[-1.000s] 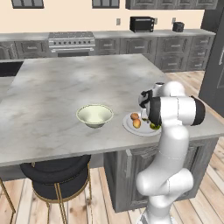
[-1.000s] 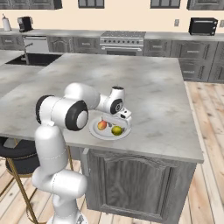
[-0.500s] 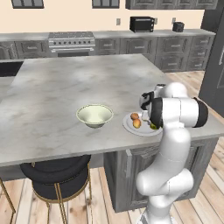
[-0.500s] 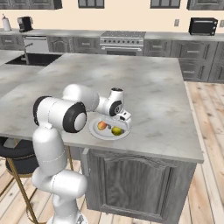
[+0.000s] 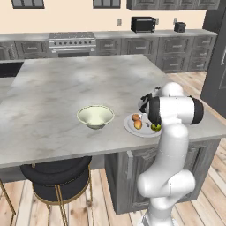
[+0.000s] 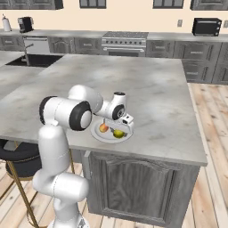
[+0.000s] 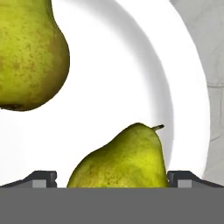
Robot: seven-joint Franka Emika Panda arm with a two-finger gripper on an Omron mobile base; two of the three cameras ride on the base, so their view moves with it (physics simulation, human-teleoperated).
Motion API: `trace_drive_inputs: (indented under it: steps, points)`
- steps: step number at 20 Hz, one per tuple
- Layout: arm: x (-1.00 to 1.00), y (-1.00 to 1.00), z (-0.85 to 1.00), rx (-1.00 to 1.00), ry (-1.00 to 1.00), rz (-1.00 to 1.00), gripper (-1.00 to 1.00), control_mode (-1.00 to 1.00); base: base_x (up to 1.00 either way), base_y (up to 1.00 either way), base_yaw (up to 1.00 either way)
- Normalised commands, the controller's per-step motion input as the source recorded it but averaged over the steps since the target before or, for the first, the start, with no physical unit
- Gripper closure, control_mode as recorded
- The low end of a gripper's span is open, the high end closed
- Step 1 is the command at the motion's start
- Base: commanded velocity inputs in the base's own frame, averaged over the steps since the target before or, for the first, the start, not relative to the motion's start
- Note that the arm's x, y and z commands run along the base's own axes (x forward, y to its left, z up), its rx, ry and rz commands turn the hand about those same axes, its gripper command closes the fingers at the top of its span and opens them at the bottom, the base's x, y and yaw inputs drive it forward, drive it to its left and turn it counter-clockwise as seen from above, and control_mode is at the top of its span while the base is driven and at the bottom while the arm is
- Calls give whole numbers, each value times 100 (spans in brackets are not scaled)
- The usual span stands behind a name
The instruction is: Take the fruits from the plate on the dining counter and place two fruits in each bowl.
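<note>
On the dining counter near its front edge lies the white plate with two orange-red fruits and two yellow-green pears. In the right base view the plate holds a peach and a pear, and my gripper hangs low over the plate's right side. Seen from the hand, the gripper is open and straddles one pear, with a fingertip on either side. A second pear lies apart at the upper left on the plate. One cream-green bowl stands left of the plate.
The plate sits close to the counter's front edge. A black stool stands under the counter at the left. A stove and a microwave line the far wall.
The hand has sunk a little lower over the plate, closer to the pear. The fruits, the plate and the bowl have not moved.
</note>
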Motion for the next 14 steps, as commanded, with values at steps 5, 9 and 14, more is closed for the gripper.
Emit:
trace_drive_inputs:
  steps: [5, 9, 14]
  points:
    - [-14, -1, -34, 0, 6, 0, 100, -100, 0, 0, 0]
    - [-13, 0, 1, 0, -2, 0, 100, -100, 0, 0, 0]
    - [-32, 2, 62, 1, -4, 0, 100, -100, 0, 0, 0]
